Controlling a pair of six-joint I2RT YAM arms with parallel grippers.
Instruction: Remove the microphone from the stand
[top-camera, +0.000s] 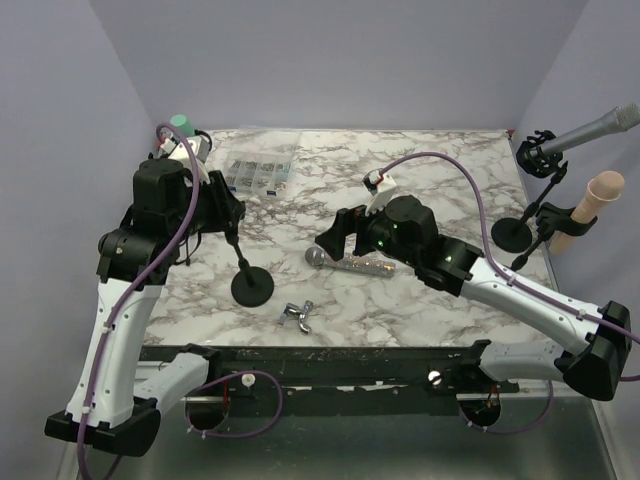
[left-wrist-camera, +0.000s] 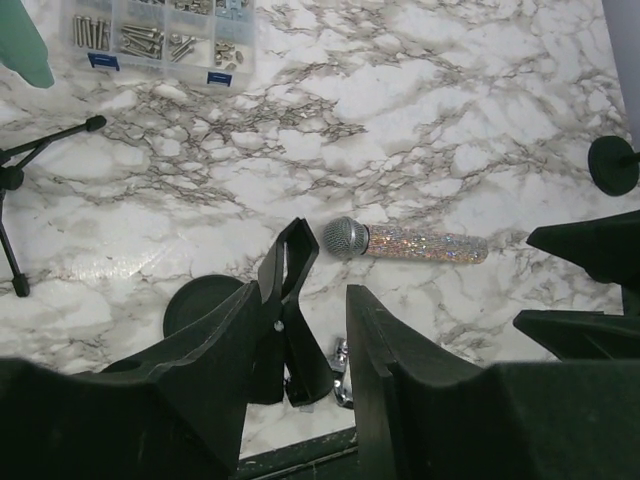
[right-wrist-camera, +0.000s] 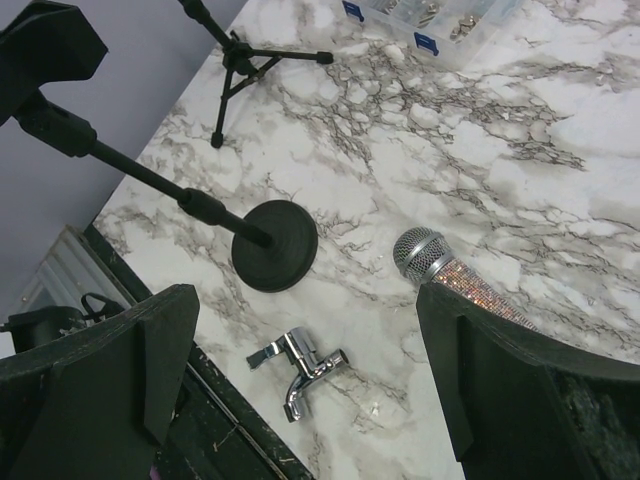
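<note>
The glittery microphone (top-camera: 350, 263) with a silver mesh head lies flat on the marble table, off the stand; it also shows in the left wrist view (left-wrist-camera: 410, 242) and the right wrist view (right-wrist-camera: 440, 265). The black stand with a round base (top-camera: 252, 287) stands to its left, its clip (left-wrist-camera: 290, 290) empty. My left gripper (top-camera: 228, 212) sits around the clip (left-wrist-camera: 303, 295); the clip rests against the left finger, with a slit of table showing at the right finger. My right gripper (top-camera: 335, 235) is open and empty high above the microphone.
A chrome faucet (top-camera: 299, 315) lies near the front edge. A clear box of screws (top-camera: 255, 172) is at the back left beside a small tripod (left-wrist-camera: 20, 180). Two more stands, one with a grey microphone (top-camera: 590, 130), are at the right edge.
</note>
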